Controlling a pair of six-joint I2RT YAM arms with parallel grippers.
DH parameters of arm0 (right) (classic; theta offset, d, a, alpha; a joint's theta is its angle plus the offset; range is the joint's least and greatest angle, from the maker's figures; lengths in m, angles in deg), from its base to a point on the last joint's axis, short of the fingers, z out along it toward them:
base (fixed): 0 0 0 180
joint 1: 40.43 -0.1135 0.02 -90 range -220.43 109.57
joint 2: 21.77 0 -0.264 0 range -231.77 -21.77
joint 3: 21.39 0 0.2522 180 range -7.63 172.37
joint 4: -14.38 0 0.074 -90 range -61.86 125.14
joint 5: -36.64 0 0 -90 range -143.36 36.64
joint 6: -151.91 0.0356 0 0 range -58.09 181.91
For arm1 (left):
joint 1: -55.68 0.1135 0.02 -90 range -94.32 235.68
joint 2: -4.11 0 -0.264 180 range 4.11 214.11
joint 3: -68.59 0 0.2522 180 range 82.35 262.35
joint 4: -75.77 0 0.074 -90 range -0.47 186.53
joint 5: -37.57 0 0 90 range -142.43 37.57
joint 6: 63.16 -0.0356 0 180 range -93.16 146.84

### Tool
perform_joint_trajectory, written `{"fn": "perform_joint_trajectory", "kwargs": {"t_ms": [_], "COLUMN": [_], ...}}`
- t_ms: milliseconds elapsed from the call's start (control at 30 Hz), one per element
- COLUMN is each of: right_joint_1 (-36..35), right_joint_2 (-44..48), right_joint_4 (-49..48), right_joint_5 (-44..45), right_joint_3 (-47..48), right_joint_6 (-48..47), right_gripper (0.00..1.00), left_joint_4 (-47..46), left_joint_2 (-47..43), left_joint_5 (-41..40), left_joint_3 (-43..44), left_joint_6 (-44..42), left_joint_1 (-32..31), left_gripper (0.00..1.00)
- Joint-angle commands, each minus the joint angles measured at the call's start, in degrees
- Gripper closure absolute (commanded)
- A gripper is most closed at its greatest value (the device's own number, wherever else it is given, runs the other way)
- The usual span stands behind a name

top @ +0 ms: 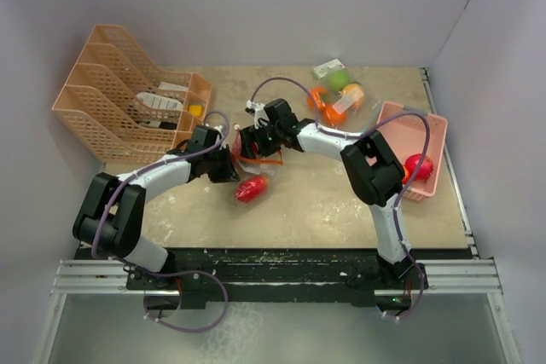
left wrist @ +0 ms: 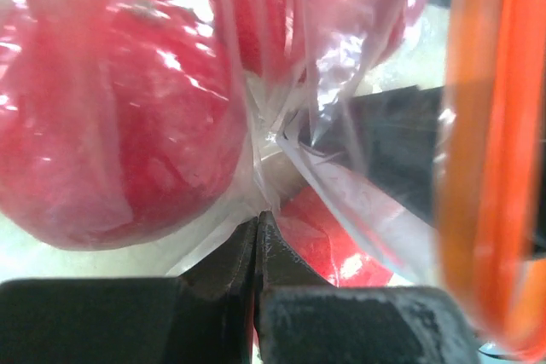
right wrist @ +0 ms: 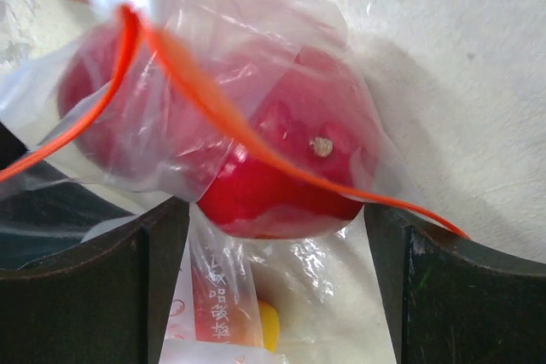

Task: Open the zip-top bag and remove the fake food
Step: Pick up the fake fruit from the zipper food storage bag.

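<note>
A clear zip-top bag [top: 247, 164] with an orange zip strip [right wrist: 213, 117] hangs between my two grippers at mid-table. It holds red apples [left wrist: 111, 117], and one red apple [top: 250, 188] lies at its low end on the table. My left gripper [left wrist: 256, 221] is shut on a fold of the bag's film; it sits left of the bag in the top view [top: 223, 159]. My right gripper [right wrist: 273, 219] is open, its fingers on either side of a bagged red apple [right wrist: 281, 185]; it sits at the bag's far right [top: 256, 142].
A second clear bag [top: 337, 95] with a green apple and oranges lies at the back right. A pink basket [top: 431, 130] at the right holds a red apple [top: 418, 165]. A peach file rack [top: 111, 108] stands at the back left.
</note>
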Motion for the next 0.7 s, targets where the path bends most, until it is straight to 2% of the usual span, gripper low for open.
{"fn": "perform_joint_trajectory", "kwargs": {"t_ms": [0,333,533,667], "right_joint_1": [-0.3,-0.8,-2.5,-3.4], "right_joint_2": [1.8,-2.9,-8.3,-8.4], "right_joint_4": [0.9,0.4,5.8,8.4], "right_joint_5": [0.8,1.0,3.2,4.5], "right_joint_3": [7.3,13.0,18.3,16.2], "right_joint_6": [-1.0,1.7,0.0,-2.1], "right_gripper": [0.14,0.08,0.18,0.23], "left_joint_4": [-0.9,0.4,1.0,1.7], "left_joint_2": [-1.4,-3.1,-4.4,-5.6], "left_joint_5": [1.4,1.6,1.9,1.1], "left_joint_3": [1.6,1.0,0.3,-0.5], "left_joint_6": [-1.3,-1.9,-1.8,-1.8], "left_joint_1": [0.1,0.1,0.1,0.1], "left_gripper": [1.00,1.00,1.00,1.00]}}
